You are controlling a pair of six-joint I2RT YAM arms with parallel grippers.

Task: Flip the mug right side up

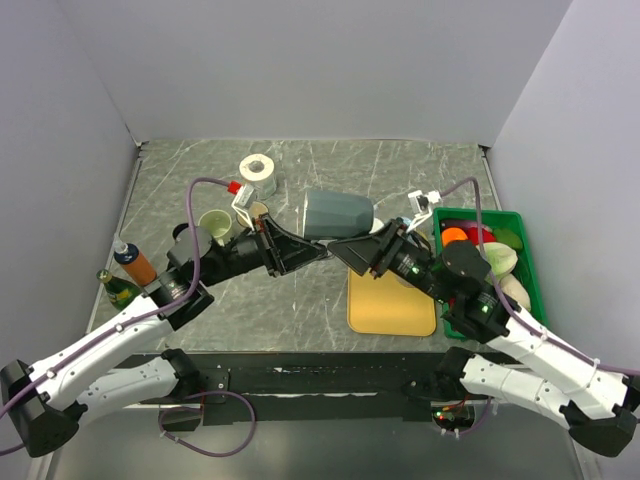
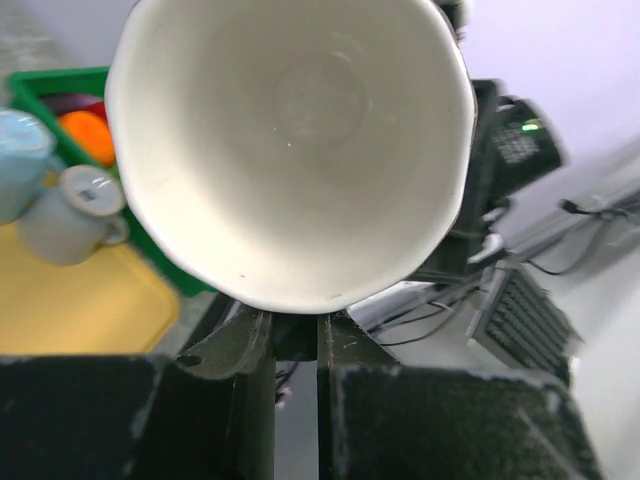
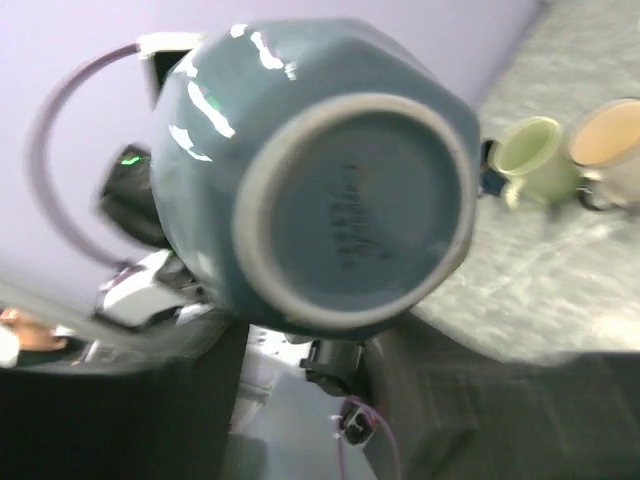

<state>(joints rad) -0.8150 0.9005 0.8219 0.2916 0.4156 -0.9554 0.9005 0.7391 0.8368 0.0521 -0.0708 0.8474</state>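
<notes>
We see one blue mug (image 1: 340, 213) lying sideways, mouth toward our left end effector (image 2: 295, 325), which pinches its rim; our right end effector (image 1: 342, 248) gapes.

- The blue-grey faceted ceramic mug (image 1: 338, 212) lies sideways over mid-worktop (image 1: 300, 300), between the left gripper (image 1: 316, 249) and the right gripper (image 1: 342, 248).
- Its mouth faces the left gripper, its base the right.
- A yellow plastic cutting board (image 1: 390, 305) lies before it.
- A green plastic crate (image 1: 490, 212) stands right of the board.
- A pale green ceramic mug (image 1: 215, 222) stands to the left, with a white tape roll (image 1: 257, 167) behind.
- An orange plastic bottle (image 1: 133, 263) stands at the left edge.
</notes>
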